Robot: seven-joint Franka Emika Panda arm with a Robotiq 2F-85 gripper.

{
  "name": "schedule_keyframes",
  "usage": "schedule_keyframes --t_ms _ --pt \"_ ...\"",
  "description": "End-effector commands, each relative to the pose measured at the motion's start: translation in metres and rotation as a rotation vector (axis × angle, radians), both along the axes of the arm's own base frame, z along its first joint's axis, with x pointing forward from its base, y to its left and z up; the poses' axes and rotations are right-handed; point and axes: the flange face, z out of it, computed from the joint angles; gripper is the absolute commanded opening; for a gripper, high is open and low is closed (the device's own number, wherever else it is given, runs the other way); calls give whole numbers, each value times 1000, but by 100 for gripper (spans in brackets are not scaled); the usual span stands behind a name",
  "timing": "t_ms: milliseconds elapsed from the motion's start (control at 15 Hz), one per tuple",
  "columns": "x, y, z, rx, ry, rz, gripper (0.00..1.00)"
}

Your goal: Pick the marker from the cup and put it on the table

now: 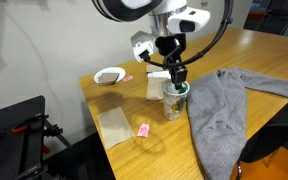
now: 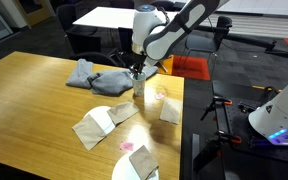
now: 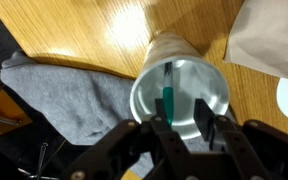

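The white paper cup [image 1: 175,101] stands on the light-brown table [image 1: 254,55], seen in both exterior views [image 2: 139,88]. In the wrist view I look down into the cup [image 3: 199,80], and the green marker [image 3: 168,92] leans inside it against the wall. My gripper [image 3: 182,118] hovers right over the cup's mouth [image 1: 176,82], fingers open, one finger beside the marker. Nothing is held.
A grey cloth [image 1: 222,105] lies next to the cup [image 3: 64,90]. Brown paper napkins [image 1: 115,124] [image 2: 96,124], a small pink packet [image 1: 144,130], and a shallow white dish [image 1: 110,75] lie nearby. The table edge is close [image 1: 104,140].
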Motion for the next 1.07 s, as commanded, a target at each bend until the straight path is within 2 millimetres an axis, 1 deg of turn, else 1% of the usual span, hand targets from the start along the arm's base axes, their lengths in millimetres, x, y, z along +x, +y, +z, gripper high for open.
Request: schedule_keyframes --t_ms 0,600,1000 --pt "7 -4 0 -10 2 19 37" --pt "8 -6 -14 -9 23 19 35" --pt "14 -6 -24 -12 26 20 34"
